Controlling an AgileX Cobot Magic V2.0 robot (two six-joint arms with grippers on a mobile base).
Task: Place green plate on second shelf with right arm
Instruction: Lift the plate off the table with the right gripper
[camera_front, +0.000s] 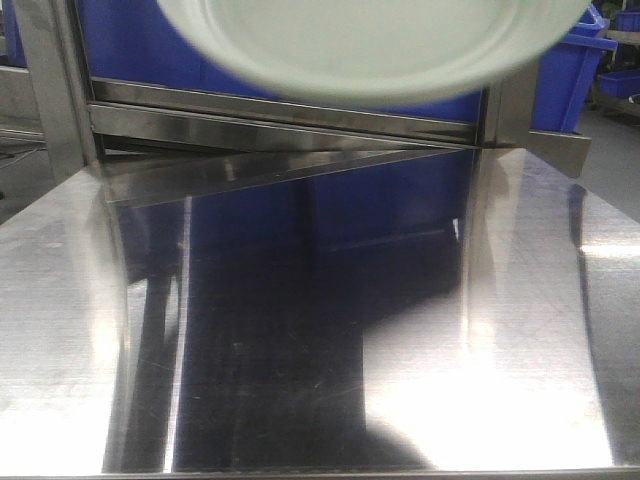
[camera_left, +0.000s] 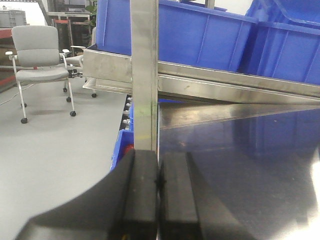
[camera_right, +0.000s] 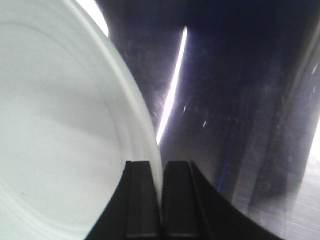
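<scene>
The right end effector (camera_right: 161, 170) pinches the rim of the stiff, likely light and slick plate (camera_front: 370, 45), aloft over the counter; the left end effector (camera_left: 159, 165) sits closed, empty.

Shelf top (camera_front: 300, 380) lying open in front of the rear rail (camera_front: 290, 115)
In front of the rear rail the shelf top is lying bare and giving open passage; blue bins (camera_front: 130, 40) are blocking the way behind the rail, uprights (camera_front: 50, 90) are closing in both its ends, and the green plate (camera_front: 370, 40) is hanging above it, taking up the room there
</scene>
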